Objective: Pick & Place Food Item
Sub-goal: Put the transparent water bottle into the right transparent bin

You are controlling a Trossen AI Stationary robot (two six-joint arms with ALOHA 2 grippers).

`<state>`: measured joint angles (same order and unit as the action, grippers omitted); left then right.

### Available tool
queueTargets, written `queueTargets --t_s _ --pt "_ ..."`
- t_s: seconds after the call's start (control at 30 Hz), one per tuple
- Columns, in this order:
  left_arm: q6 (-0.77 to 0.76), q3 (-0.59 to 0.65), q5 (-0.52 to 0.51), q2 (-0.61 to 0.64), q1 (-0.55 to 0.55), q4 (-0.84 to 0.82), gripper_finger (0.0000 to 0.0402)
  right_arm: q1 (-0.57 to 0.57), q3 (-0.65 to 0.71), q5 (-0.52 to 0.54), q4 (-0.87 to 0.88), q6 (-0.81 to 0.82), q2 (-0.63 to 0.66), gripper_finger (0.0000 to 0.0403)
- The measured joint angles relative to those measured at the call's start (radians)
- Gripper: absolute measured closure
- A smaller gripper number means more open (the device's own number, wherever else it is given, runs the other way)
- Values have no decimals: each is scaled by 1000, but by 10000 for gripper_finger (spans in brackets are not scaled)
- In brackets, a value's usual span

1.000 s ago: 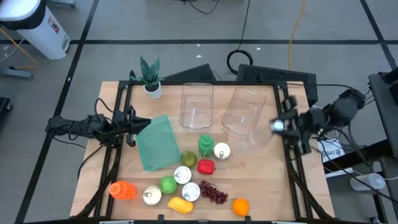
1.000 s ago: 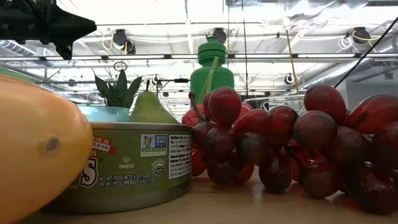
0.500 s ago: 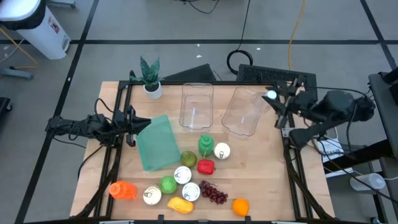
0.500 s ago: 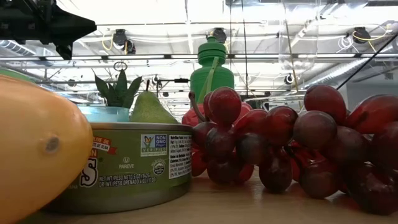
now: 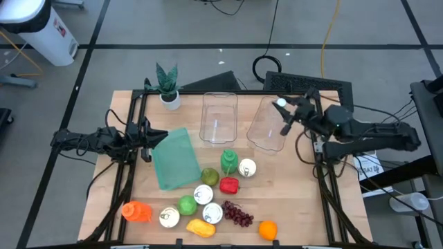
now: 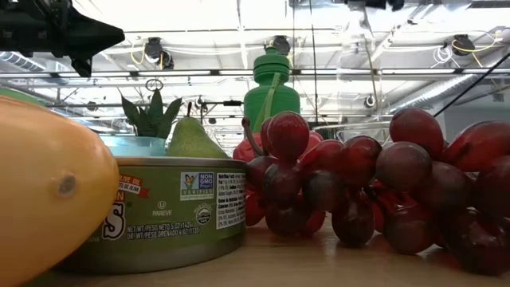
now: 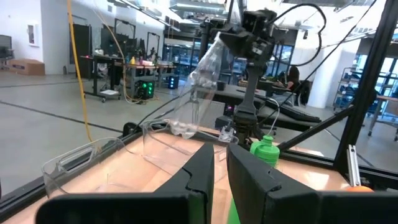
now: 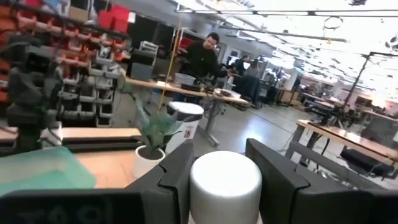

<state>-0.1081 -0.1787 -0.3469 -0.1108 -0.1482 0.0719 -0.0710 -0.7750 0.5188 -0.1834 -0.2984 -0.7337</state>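
Observation:
My right gripper hangs over the right clear container, shut on a clear plastic bottle with a white cap. That container stands tilted on the table beside a second clear container. At the table's left edge, level above the green pouch, is my left gripper; it is slightly open and holds nothing. More food lies at the near side: a green bottle, a pear, grapes and several cans. My right gripper pinches the white cap's round side wall between its two fingers. The fingers come roughly level from the table's right side. The item is lifted clear, above the right container, its flat pale top facing up.
A potted plant stands at the far left corner. A red pepper, an orange bottle, a yellow fruit and an orange crowd the near middle. Bare wood shows at the right.
My right gripper has swung from the table's right edge toward the far edge and then leftward, turning as it went. It has kept the bottle between its fingers and now stands over the right clear container. The container has stayed in place.

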Motion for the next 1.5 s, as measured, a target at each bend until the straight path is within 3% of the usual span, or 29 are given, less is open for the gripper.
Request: queueTargets --t_s 0.3,0.47,1.1,1.33,1.5 --pt "0 0 -4 0 0 0 350 -143 102 -1 -43 98 1 282" --pt "2 0 -4 0 0 0 350 -202 167 -76 -122 132 0 282" --pt "8 0 -5 0 0 0 350 -323 301 -147 -268 187 -22 279" --pt "8 0 -12 0 0 0 350 -328 302 -183 -266 206 -52 247" --pt "7 0 -28 0 0 0 350 -330 306 -181 -264 212 -51 203"
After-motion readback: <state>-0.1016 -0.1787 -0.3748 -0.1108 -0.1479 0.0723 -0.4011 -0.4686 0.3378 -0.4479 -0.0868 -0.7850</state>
